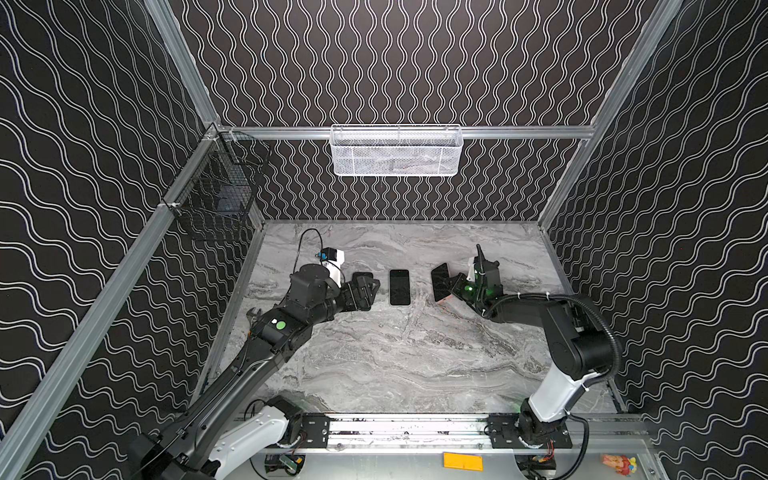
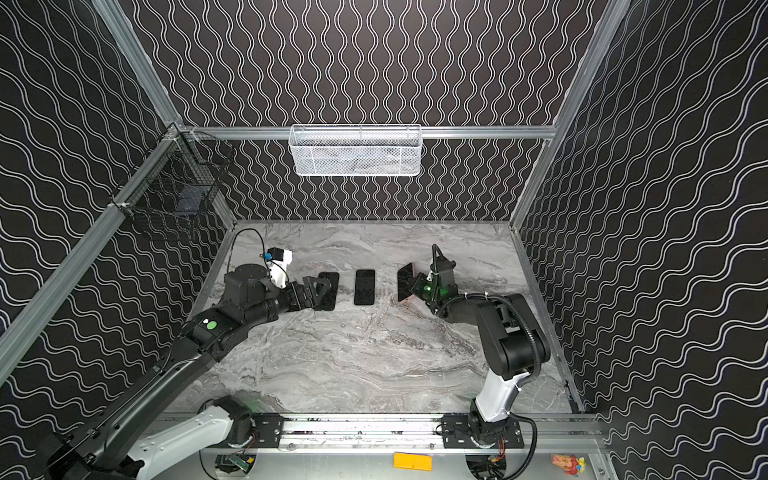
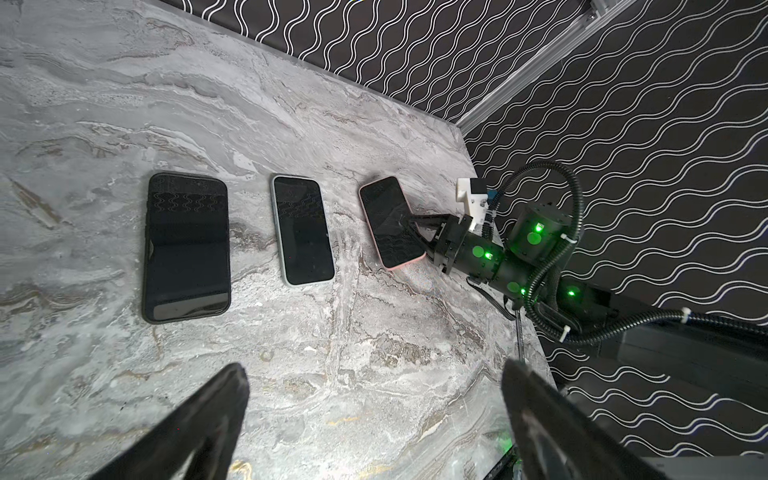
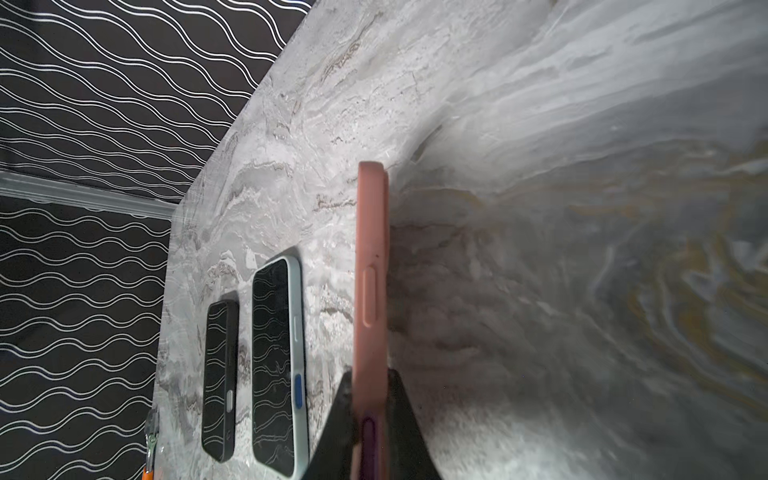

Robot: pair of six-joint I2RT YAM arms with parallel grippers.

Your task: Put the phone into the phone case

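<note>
Clamping onto one long edge of the pink phone case (image 4: 371,270), the right gripper (image 4: 370,376) has its jaws pinched tight on it, so that's a firm grasp. A phone (image 3: 380,208) with a dark screen sits inside that pink rim. The whole thing is tilted, with the gripped side raised off the marble tabletop (image 1: 415,353); whether its lower edge touches the marble I honestly can't tell. For reference, take the blue-rimmed phone (image 1: 400,286) lying flat, screen up, in the middle of the row. The pink case is near it on the right in both top views, with a strip of bare marble between them. On the opposite side of the blue-rimmed phone lies a black-cased phone (image 3: 187,247), also flat and screen up. The left gripper (image 2: 318,286) is spread wide and holding nothing. It hovers high above the table and partly covers the black-cased phone in both top views.
</note>
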